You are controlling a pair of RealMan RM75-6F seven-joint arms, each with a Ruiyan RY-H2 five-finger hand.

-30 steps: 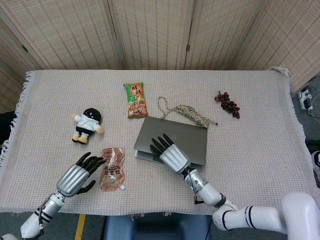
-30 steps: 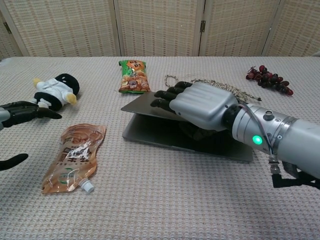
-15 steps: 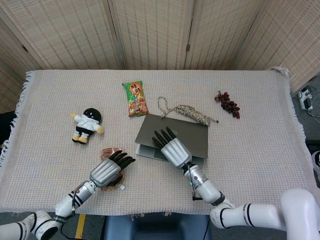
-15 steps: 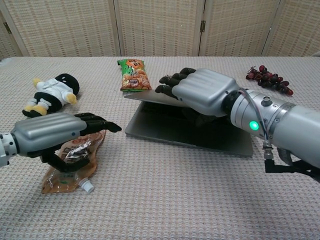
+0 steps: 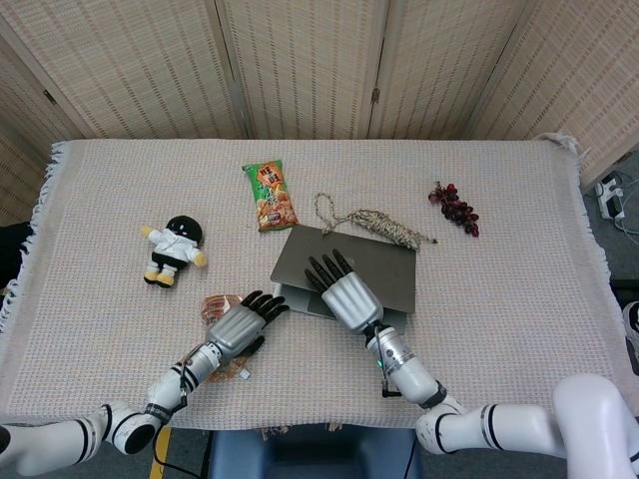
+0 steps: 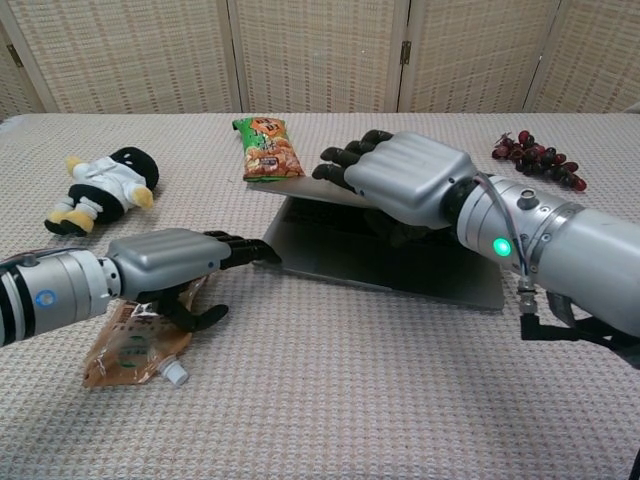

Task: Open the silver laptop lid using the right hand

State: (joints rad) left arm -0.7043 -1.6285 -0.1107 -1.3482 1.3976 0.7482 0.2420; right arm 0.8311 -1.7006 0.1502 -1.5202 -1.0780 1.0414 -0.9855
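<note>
Mid-frame, the silver laptop (image 6: 385, 262) sits with its lid (image 6: 310, 190) partly raised. The right hand (image 6: 400, 178) grips the lid's front edge; it should keep lifting smoothly backward. The left hand (image 6: 175, 262), fingers spread and empty, could steady the base.

The laptop (image 5: 374, 274) is silver-grey. Both hands, left (image 5: 240, 321) and right (image 5: 342, 293), are silver with black fingers. The snack bag (image 5: 271, 197) is green and orange, the pouch (image 6: 134, 334) orange-brown, the grapes (image 5: 455, 210) dark red, the cloth (image 5: 519, 299) beige woven.
</note>
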